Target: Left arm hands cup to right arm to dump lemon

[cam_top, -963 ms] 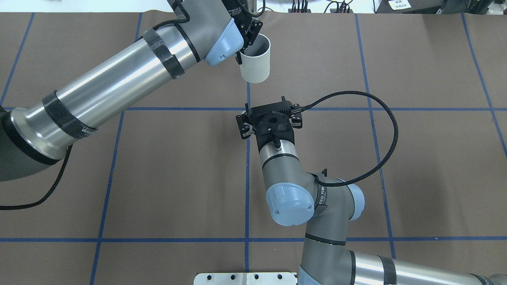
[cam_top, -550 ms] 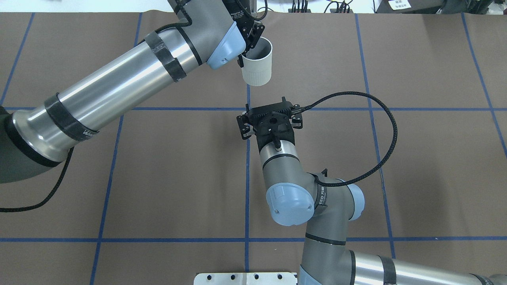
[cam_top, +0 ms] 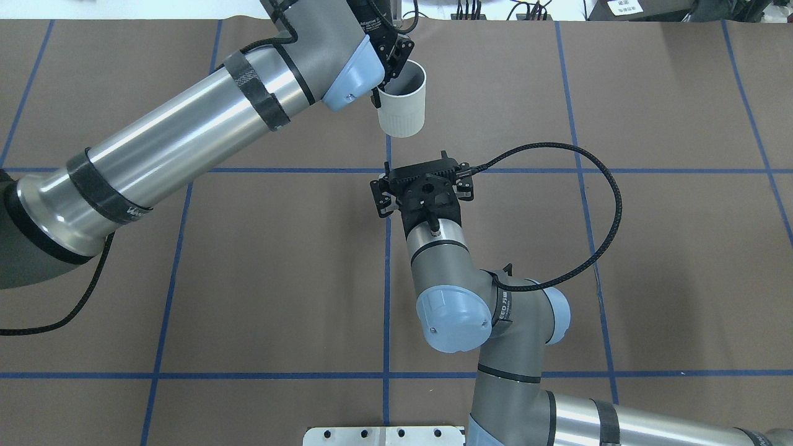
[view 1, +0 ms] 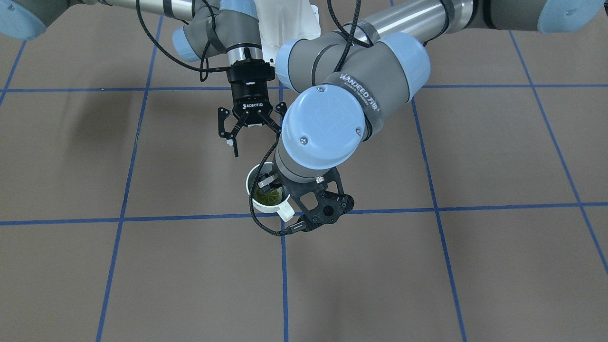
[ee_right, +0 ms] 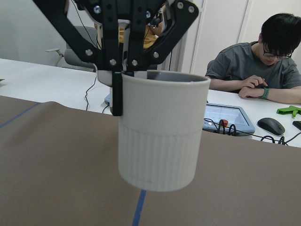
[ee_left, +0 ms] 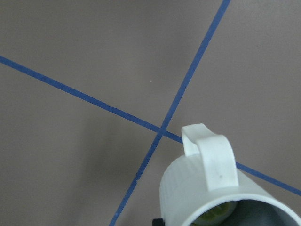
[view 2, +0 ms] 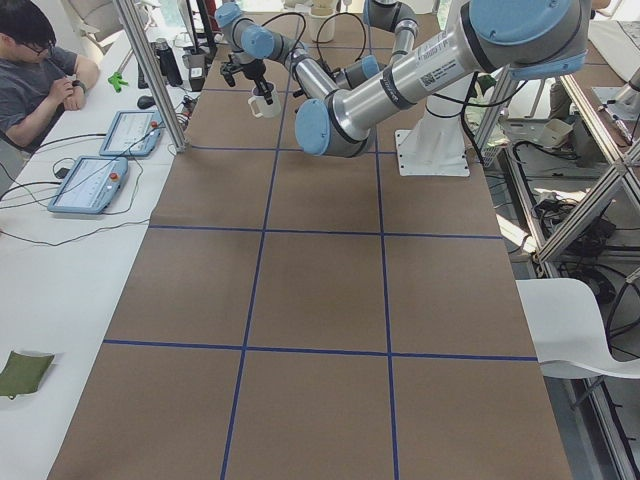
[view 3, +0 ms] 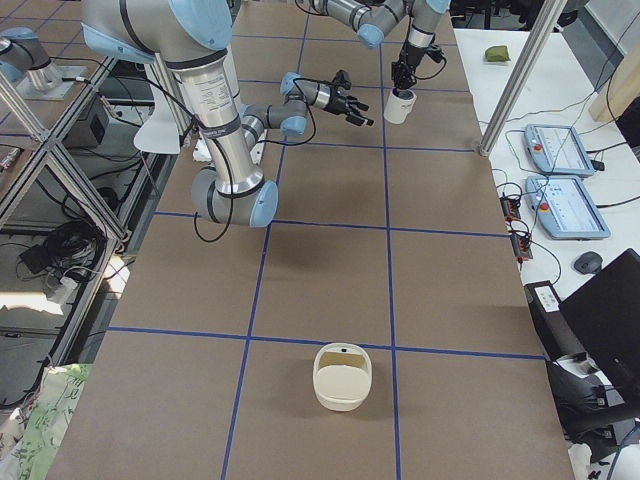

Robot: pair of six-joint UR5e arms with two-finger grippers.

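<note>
The left gripper (view 1: pixel 269 182) clamps the cup (cam_top: pixel 403 105) by its rim, one finger inside and one outside; the cup hangs upright, clear of the worktop (cam_top: pixel 650 248), close to the long edge opposite the robot and about midway along it; its handle points toward that edge; the lemon (view 1: pixel 266 195) lies in the bottom of the cup; the right gripper (view 1: pixel 254 137) faces the cup from the robot's side, jaws spread wide, holding nothing and not touching it; a cream basket (view 3: pixel 340 376) sits well apart, toward the worktop's right end.
</note>
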